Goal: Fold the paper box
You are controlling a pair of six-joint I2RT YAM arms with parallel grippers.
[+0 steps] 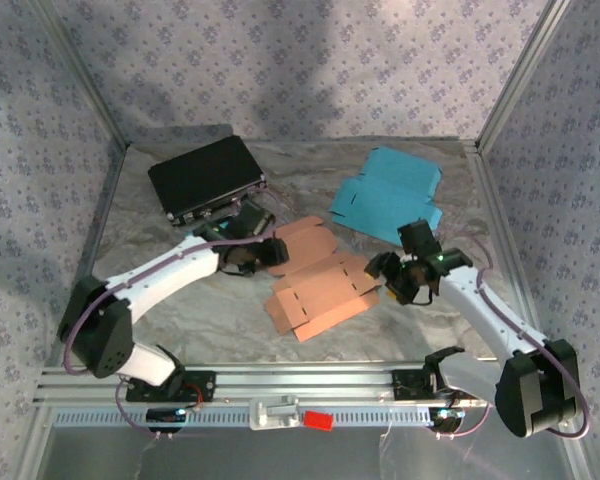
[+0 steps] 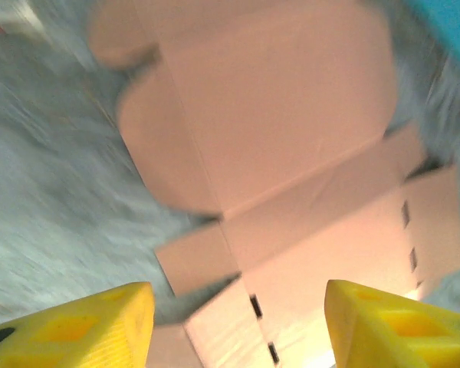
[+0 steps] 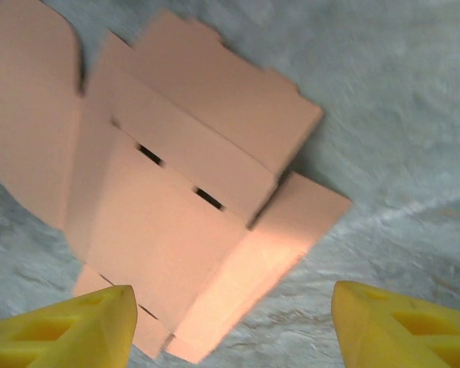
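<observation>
A flat, unfolded salmon-pink paper box (image 1: 318,278) lies in the middle of the grey table, its slotted panels and flaps spread out. My left gripper (image 1: 263,253) hovers at the box's upper left edge, open, yellow fingertips (image 2: 84,326) wide apart over the pink card (image 2: 291,153) with nothing between them. My right gripper (image 1: 392,275) hangs just off the box's right edge, also open; its yellow fingertips (image 3: 399,326) frame the box's corner flap (image 3: 238,276) and bare table.
A flat blue paper box (image 1: 392,195) lies at the back right, close behind the right gripper. A black case (image 1: 206,177) sits at the back left. Patterned walls and metal frame posts enclose the table (image 1: 200,310).
</observation>
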